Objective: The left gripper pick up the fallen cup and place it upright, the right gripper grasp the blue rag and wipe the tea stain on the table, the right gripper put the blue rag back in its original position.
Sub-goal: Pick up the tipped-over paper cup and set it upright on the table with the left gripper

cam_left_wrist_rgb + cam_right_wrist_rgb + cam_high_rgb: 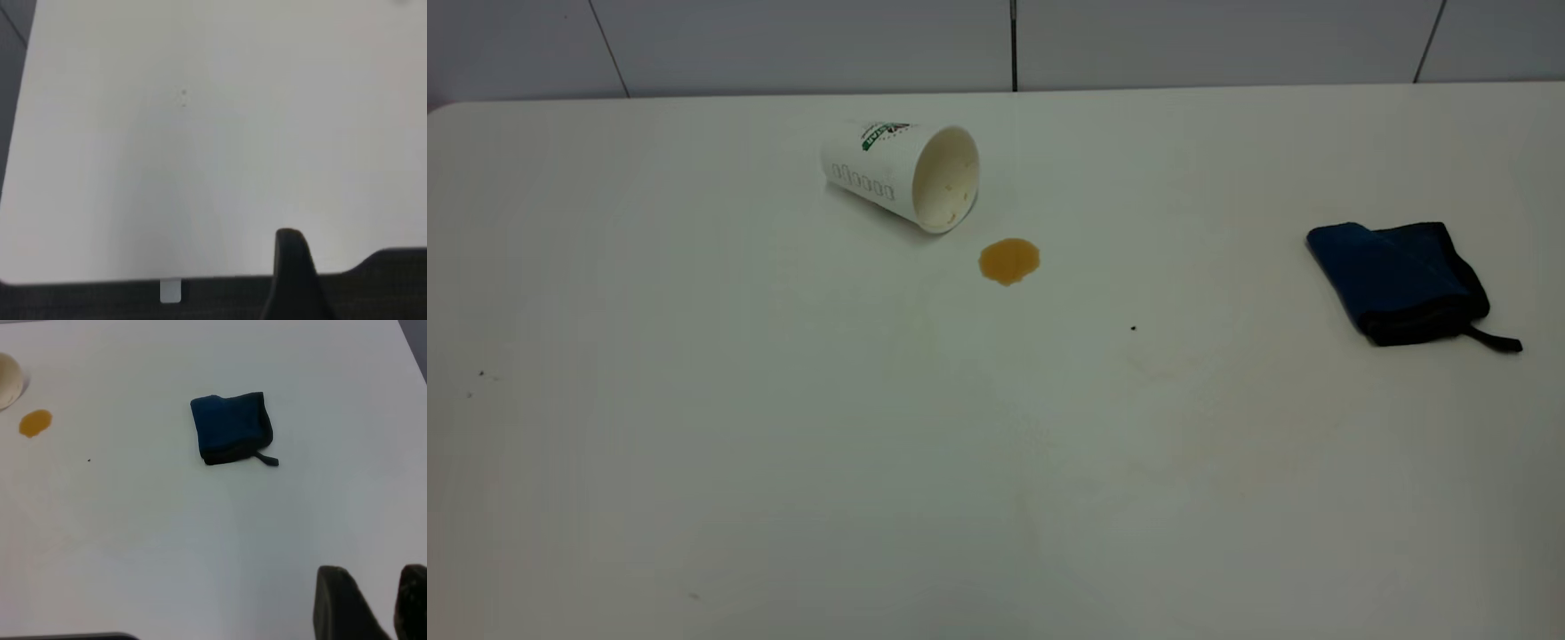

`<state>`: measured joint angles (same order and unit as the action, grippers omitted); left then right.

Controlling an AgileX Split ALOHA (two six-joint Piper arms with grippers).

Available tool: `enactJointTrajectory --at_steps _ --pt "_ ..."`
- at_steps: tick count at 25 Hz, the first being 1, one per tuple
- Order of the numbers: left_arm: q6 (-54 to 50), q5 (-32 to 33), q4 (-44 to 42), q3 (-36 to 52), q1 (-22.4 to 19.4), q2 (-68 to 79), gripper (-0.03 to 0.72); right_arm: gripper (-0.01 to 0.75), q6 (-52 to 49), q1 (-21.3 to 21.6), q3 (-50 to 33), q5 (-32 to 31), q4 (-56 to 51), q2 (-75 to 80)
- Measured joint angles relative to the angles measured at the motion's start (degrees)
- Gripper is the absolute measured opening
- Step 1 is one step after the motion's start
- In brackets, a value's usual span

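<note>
While cup [903, 175] lies on side toward worktop's [783, 444] far edge, mouth faces tea stain [1009, 260] just beside it, apart. Tiny black speck [1133, 328] between stain and blue rag [1400, 280], nothing else between. Rag well right, folded, strap tail out. Exterior view misses both my arms. Right wrist view: right gripper [370, 603] fingers parted, near edge, rag well ahead. Left wrist view: left gripper's one finger [293, 273] over bare worktop edge; spread unclear. Cup inside cream, few amber drops.
</note>
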<state>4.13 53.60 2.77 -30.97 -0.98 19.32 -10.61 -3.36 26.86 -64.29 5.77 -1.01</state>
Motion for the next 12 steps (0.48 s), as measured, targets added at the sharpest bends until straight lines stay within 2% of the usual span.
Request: enactJointTrajectory --at_steps 8,12 --pt "6.1 -19.0 1.0 -8.3 0.7 33.1 0.526 0.24 0.0 0.0 0.0 0.0 0.0 0.0" --pt "6.3 -24.5 0.2 -14.5 6.7 47.1 0.526 0.24 0.0 0.0 0.0 0.0 0.0 0.0"
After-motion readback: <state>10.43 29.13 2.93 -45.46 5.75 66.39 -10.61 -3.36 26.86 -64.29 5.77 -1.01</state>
